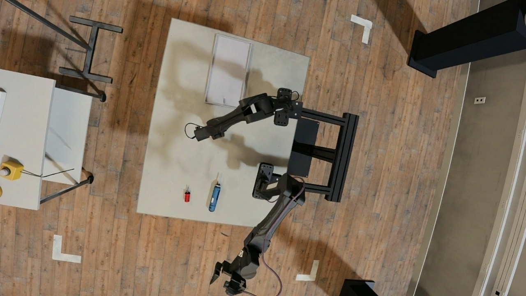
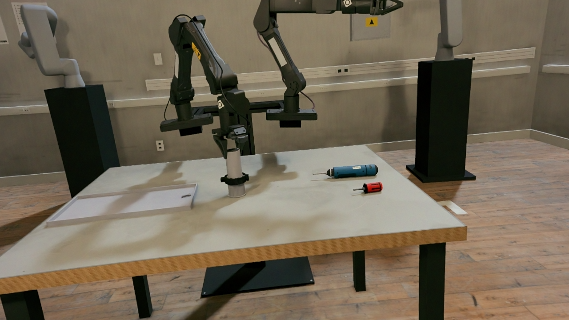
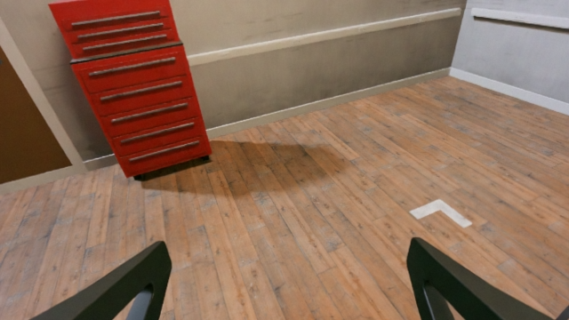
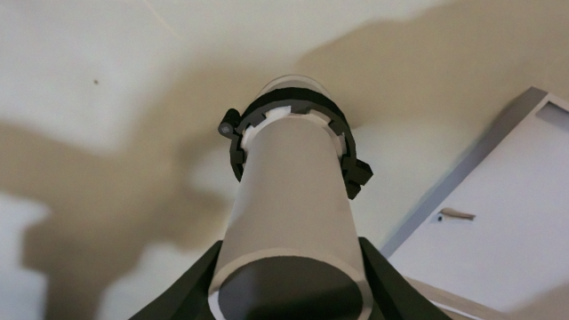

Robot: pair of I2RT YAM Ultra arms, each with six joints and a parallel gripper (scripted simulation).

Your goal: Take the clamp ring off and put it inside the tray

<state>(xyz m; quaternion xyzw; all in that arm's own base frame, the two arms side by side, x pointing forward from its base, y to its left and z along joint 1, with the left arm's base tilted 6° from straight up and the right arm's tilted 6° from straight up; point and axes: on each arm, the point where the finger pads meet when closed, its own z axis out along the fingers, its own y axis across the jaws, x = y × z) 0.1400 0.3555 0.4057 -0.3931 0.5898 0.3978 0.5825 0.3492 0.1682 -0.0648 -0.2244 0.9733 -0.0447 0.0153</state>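
The joint module [image 2: 236, 191] [image 4: 292, 81] stands upright on the table, just outside the tray [image 1: 231, 55] [image 2: 119, 216] [image 4: 498, 187]. The black clamp ring [image 2: 234, 180] [image 4: 293, 93] is around the joint between module and tube. The pale link tube [image 2: 234, 163] [image 4: 295, 187] stands upright in the module. My right gripper [image 4: 291, 249] [image 2: 231, 150] is shut on the link tube near its open top, above the ring. My left gripper [image 3: 286, 251] [image 1: 219, 287] is open and empty, out over the floor beyond the table edge. The right arm hides the module in the top view.
A small metal screw-like piece [image 1: 224, 100] [image 2: 186, 195] [image 4: 458, 217] lies in the tray's end nearest the module. A blue power screwdriver [image 1: 214, 197] [image 2: 353, 171] and a red screwdriver [image 1: 187, 196] [image 2: 372, 187] lie on the table [image 1: 176, 154] on the module's other side.
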